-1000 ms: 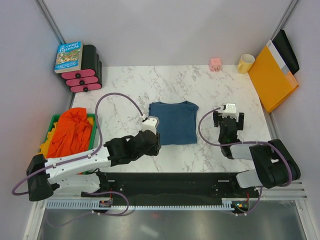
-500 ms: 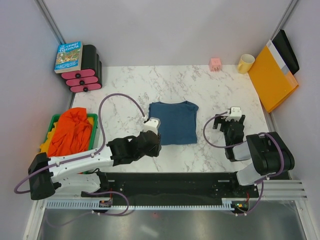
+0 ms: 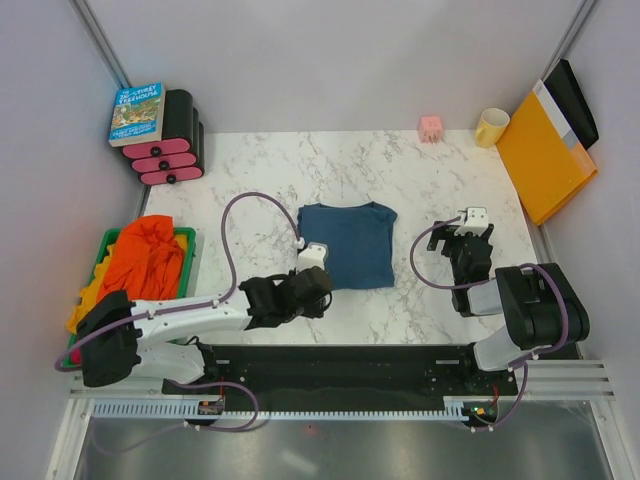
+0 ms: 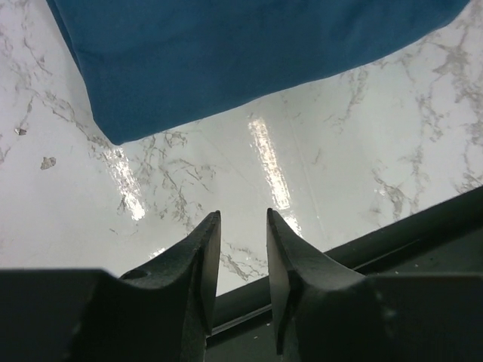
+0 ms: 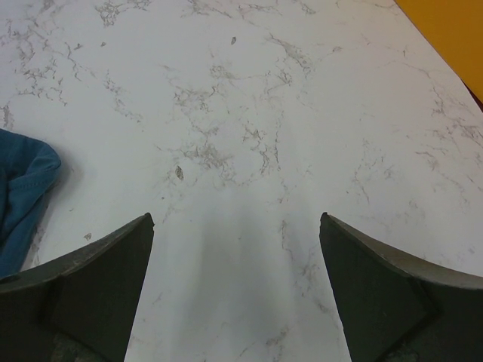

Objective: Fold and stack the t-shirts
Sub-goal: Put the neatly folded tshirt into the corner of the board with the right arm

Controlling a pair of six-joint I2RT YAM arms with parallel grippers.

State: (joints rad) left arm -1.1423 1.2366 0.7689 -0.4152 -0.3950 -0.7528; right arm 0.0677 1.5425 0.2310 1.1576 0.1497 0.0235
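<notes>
A folded dark teal-blue t-shirt lies flat mid-table. Its near corner shows in the left wrist view and an edge shows in the right wrist view. A bright orange t-shirt is heaped over a yellow one in the green bin. My left gripper hovers by the shirt's near-left corner, close to the table's front edge. Its jaws are a narrow gap apart with nothing between them. My right gripper is wide open over bare marble, to the right of the shirt.
The green bin stands at the left edge. A book on black-and-pink cylinders sits at the far left. A pink cube and a yellow mug stand at the back. An orange-yellow folder leans at the far right. A black rail runs along the front.
My left arm has lowered, its gripper now just off the shirt's near-left corner. The right gripper has turned a little. The shirt has not moved.
</notes>
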